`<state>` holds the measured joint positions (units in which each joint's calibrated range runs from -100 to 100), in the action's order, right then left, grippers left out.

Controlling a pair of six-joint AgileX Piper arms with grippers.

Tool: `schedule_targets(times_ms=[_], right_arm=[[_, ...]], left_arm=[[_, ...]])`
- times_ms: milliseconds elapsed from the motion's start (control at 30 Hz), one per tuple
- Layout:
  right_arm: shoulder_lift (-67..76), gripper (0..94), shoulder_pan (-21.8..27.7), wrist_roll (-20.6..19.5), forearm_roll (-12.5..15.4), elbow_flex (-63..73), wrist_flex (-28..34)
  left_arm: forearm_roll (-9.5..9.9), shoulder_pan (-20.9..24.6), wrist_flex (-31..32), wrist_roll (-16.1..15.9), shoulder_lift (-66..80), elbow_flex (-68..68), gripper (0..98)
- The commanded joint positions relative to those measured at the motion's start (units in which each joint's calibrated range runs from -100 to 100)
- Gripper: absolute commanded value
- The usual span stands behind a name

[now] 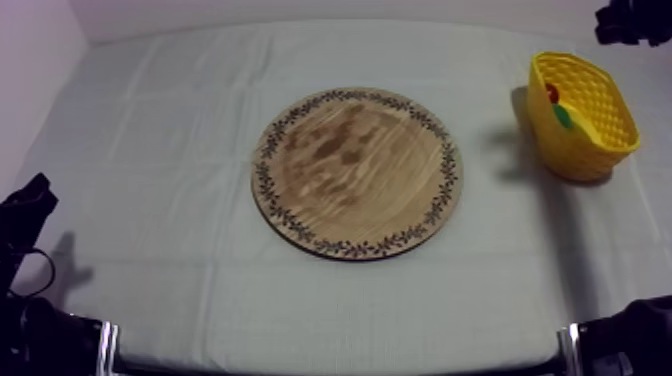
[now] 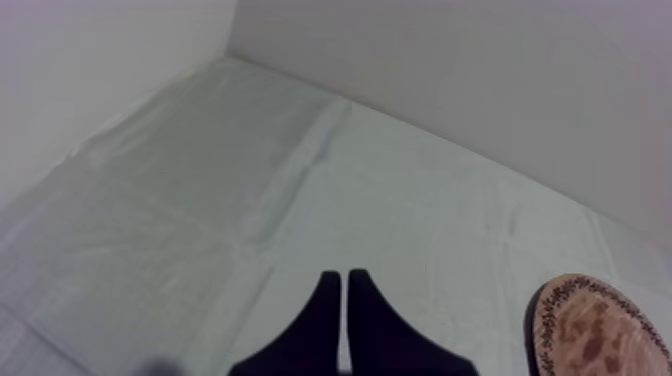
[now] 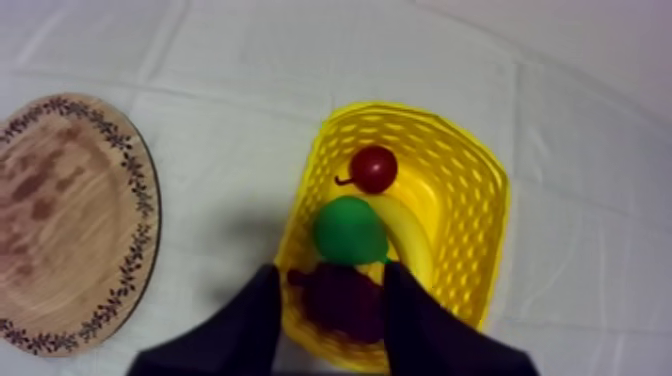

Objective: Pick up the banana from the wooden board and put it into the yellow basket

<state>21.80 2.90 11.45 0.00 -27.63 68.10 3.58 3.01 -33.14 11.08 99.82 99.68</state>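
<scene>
grey-white cloth (image 3: 250,60), banana (image 3: 410,238) in yellow basket (image 3: 482,175), beneath wide-spread right gripper (image 3: 332,272)

Black arms (image 1: 25,215), tapered black jaws

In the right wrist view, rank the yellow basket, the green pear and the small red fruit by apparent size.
Largest: the yellow lattice basket.
Next: the green toy pear.
Smallest: the small red fruit.
Both fruits lie inside the basket, so nearness to the camera hardly affects the order.
</scene>
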Motion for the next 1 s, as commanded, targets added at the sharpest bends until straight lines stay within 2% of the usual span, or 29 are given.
schedule_targets(times_ms=[0, 200, 300, 633, 767, 967], right_arm=[[6.31, 24.6, -0.28, 0.01, 0.98, -5.06, -1.72], [17.06, 7.4, -1.8, -0.94, 1.79, -15.27, -6.8], [23.16, 3.0, -2.88, -0.48, 1.79, -21.36, -9.15], [46.39, 0.9, -3.96, 7.55, 6.0, -38.78, -9.74], [56.35, 0.5, -3.32, 5.68, 7.64, -45.24, -11.31], [68.05, 0.5, -3.47, 5.06, 9.89, -53.32, -11.91]], left_arm=[[0.01, -0.01, 0.0, -0.02, 0.0, -0.01, 0.1], [0.01, -0.01, 0.0, -0.02, 0.0, -0.01, 0.1], [0.01, -0.01, 0.0, -0.02, 0.0, -0.01, 0.1], [0.01, -0.01, 0.0, -0.02, 0.0, -0.01, 0.1], [0.01, -0.01, 0.0, -0.02, 0.0, -0.01, 0.1], [0.01, -0.01, 0.0, -0.02, 0.0, -0.01, 0.1]])
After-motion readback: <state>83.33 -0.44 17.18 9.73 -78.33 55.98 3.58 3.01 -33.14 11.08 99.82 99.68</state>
